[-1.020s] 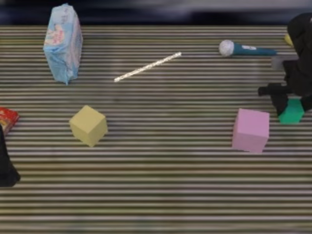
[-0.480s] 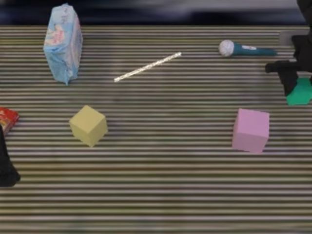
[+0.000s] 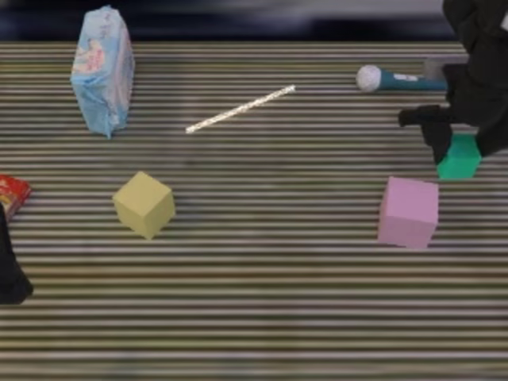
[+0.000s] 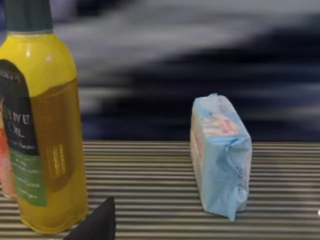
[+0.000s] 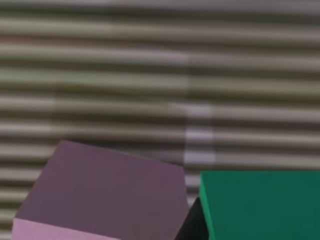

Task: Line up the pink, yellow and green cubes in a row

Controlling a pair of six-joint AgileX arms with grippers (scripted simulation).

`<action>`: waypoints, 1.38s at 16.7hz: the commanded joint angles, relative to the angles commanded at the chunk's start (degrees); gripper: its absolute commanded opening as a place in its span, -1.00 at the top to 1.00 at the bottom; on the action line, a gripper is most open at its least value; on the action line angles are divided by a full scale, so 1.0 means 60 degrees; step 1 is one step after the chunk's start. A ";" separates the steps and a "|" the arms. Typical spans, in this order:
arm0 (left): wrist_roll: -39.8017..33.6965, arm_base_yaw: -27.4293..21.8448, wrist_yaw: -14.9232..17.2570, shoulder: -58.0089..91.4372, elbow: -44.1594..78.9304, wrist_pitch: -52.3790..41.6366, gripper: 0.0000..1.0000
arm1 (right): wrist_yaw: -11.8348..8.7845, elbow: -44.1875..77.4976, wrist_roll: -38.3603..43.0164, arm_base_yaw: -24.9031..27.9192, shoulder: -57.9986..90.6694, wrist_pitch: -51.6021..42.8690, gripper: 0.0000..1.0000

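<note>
- While the left gripper [image 3: 12, 278] sits parked at the left edge of the striped surface [image 3: 262, 302], the right gripper [image 3: 460, 147] hangs over the right side with the green cube [image 3: 459, 157] held between its closed jaws.
- Whether the left jaws are open or closed cannot be told.
- The green cube is just above and right of the pink cube [image 3: 409, 212] in the top view, the two apart; the right wrist view shows them near each other.
- The yellow cube [image 3: 144, 204] rests well apart on the left half.
- A toy microphone [image 3: 401, 79], a thin white stick [image 3: 240, 109] and a pale blue packet [image 3: 102, 70] lie along the far side; an oil bottle [image 4: 42, 130] stands near the packet.
</note>
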 joint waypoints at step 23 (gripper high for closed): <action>0.0000 0.0000 0.0000 0.0000 0.0000 0.0000 -1.00 | 0.0098 -0.3969 0.4388 0.4036 -0.1206 0.2752 1.00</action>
